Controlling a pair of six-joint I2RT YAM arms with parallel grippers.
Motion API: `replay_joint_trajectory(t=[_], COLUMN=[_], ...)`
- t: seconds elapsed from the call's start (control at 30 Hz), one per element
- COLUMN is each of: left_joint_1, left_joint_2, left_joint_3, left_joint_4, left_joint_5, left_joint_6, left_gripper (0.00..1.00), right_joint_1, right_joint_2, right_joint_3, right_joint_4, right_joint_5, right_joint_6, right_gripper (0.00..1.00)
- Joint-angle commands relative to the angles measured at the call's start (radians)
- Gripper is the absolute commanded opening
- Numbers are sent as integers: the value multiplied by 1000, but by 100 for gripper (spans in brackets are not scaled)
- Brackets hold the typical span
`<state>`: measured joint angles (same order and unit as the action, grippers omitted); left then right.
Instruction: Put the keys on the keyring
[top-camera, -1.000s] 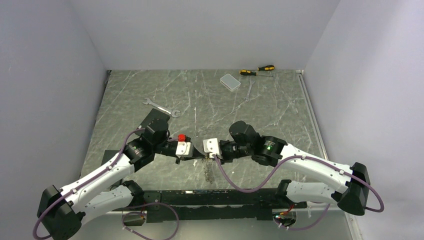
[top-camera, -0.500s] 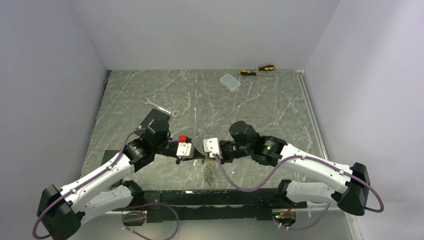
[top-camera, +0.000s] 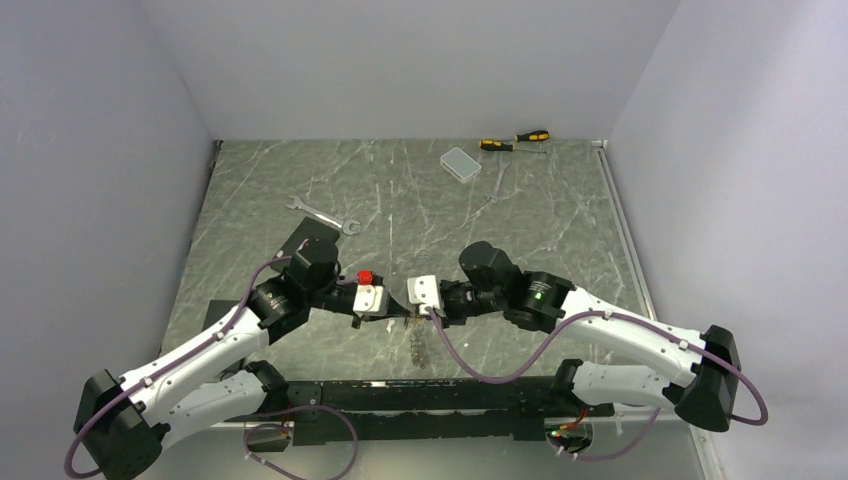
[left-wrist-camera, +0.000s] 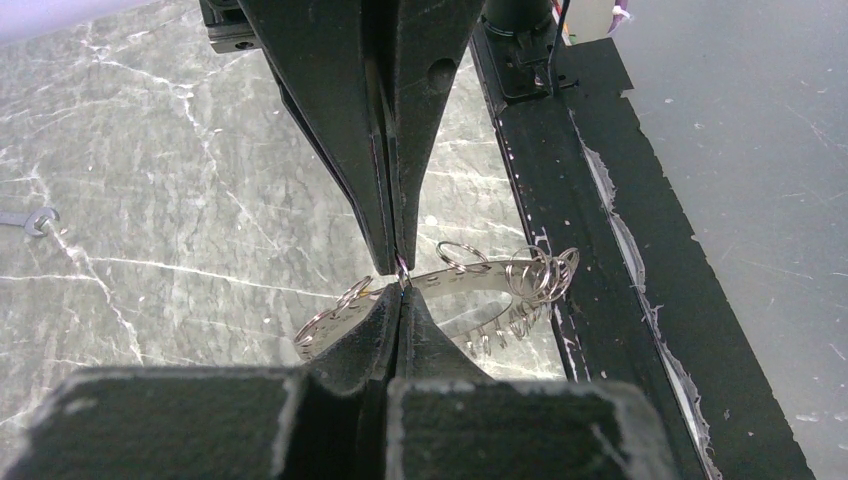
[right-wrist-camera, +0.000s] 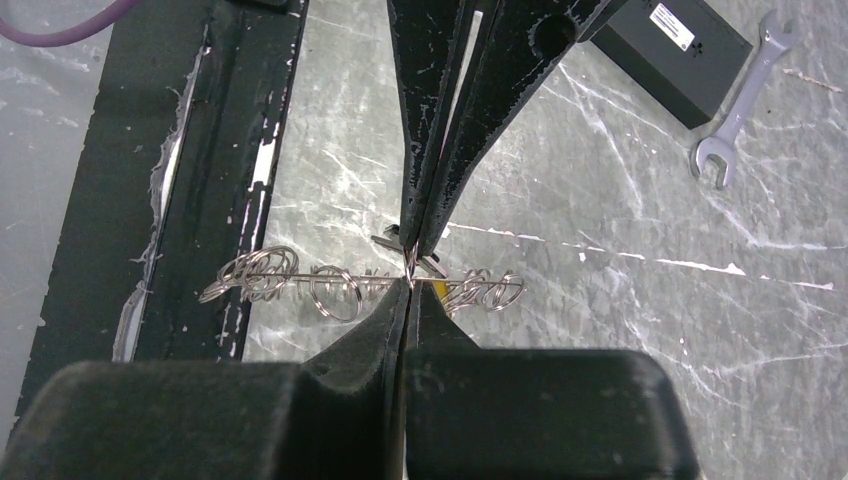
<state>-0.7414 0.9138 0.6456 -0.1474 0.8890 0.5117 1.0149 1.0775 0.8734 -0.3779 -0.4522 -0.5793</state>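
My left gripper (top-camera: 396, 312) and right gripper (top-camera: 414, 312) meet tip to tip near the table's front edge. Both are shut. The keyring (top-camera: 415, 342) is a silvery band carrying several small split rings, and it hangs between and below them. In the left wrist view my left gripper (left-wrist-camera: 400, 287) is shut on nothing at the keyring (left-wrist-camera: 480, 280), with the right fingers (left-wrist-camera: 425, 120) closed just above. In the right wrist view my right gripper (right-wrist-camera: 410, 280) pinches the keyring (right-wrist-camera: 320, 275), seen edge-on. A yellow speck (right-wrist-camera: 438, 287) beside the tips may be the yellow-headed key. The other keys cannot be made out.
A silver spanner (top-camera: 322, 214) and a black block (right-wrist-camera: 680, 45) lie behind the left arm. A white box (top-camera: 461, 162) and two yellow-and-black screwdrivers (top-camera: 515, 140) sit at the back. The black base rail (top-camera: 420, 395) runs just below the grippers.
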Motion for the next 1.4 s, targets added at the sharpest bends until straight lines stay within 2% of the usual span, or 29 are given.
replay_joint_trajectory(t=[0.0,1.37], left_joint_1=[-10,-10], left_joint_2=[-3,14], left_joint_3=[32,46], left_joint_4=[-4,-13], left_joint_5=[10,-33], left_joint_6=[8,-8], left_gripper=[0,1], right_joint_1=[-10,-10], right_joint_2=[-38,-73], right_joint_3=[15,10], right_joint_4=[52,60], right_joint_5=[-6,20], right_joint_6=[-1,0], right_gripper=[0,0])
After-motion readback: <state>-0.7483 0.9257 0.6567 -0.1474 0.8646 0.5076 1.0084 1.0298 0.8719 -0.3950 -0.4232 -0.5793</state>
